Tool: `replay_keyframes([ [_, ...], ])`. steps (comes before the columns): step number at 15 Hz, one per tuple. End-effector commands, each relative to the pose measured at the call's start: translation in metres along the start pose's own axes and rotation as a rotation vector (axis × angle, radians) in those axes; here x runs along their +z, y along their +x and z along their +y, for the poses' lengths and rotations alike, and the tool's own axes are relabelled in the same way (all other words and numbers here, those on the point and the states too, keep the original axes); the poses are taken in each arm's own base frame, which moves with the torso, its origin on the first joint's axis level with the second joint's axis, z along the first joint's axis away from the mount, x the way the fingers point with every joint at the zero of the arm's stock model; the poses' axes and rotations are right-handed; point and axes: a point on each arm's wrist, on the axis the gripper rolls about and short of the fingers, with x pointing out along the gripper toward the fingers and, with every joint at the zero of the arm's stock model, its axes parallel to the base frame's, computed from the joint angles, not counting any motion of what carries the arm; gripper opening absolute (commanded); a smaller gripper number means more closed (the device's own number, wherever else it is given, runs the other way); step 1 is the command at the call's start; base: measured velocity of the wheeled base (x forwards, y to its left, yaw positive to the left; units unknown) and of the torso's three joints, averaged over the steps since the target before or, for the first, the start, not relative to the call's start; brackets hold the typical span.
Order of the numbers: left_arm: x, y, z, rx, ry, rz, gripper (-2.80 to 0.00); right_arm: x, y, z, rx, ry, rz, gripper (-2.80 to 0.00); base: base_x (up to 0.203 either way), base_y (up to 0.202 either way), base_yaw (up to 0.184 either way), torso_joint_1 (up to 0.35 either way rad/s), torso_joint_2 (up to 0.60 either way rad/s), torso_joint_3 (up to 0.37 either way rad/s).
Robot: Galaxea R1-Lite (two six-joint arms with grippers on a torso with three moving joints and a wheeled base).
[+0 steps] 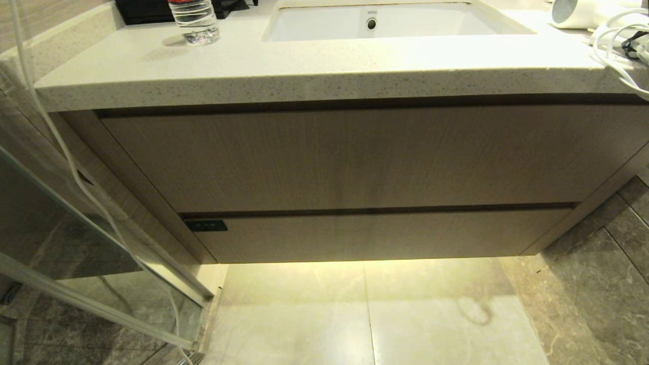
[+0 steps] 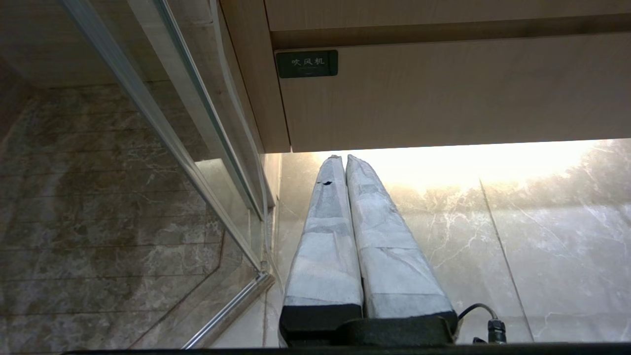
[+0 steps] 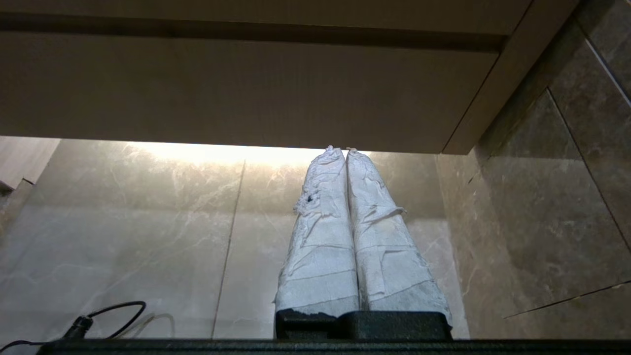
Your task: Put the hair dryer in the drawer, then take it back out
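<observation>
The white hair dryer (image 1: 583,12) lies on the countertop at the far right, its coiled cord (image 1: 616,53) spilling over the edge. The drawer (image 1: 375,235) is the shallow wood-grain front at the bottom of the vanity, pushed fully in, with a black label (image 1: 206,225) at its left end. Neither arm shows in the head view. My left gripper (image 2: 343,158) hangs low in front of the drawer's (image 2: 443,93) left end, shut and empty. My right gripper (image 3: 343,150) hangs low below the drawer's (image 3: 236,88) right end, shut and empty too.
A plastic water bottle (image 1: 195,20) stands on the countertop (image 1: 304,71) left of the white sink (image 1: 375,23). A taller wood-grain panel (image 1: 355,157) sits above the drawer. A glass shower partition (image 1: 76,238) stands at the left, a stone wall (image 1: 608,263) at the right.
</observation>
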Motion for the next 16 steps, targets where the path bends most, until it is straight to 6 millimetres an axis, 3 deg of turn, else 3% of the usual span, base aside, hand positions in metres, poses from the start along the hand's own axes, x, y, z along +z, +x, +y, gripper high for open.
replay_keyframes([
  [1,0.0001,0.0,0.0,0.0,-0.006,-0.001,-2.8,-0.0043,0.0,0.0002,-0.002,0.053,0.036,-2.8,0.0,0.0,0.0,0.0,0.0,0.0],
  [16,0.0001,0.0,0.0,0.0,-0.008,-0.001,-2.8,-0.0042,0.0,0.0002,-0.003,0.072,0.04,-2.8,0.0,0.0,0.0,0.0,0.0,0.0],
])
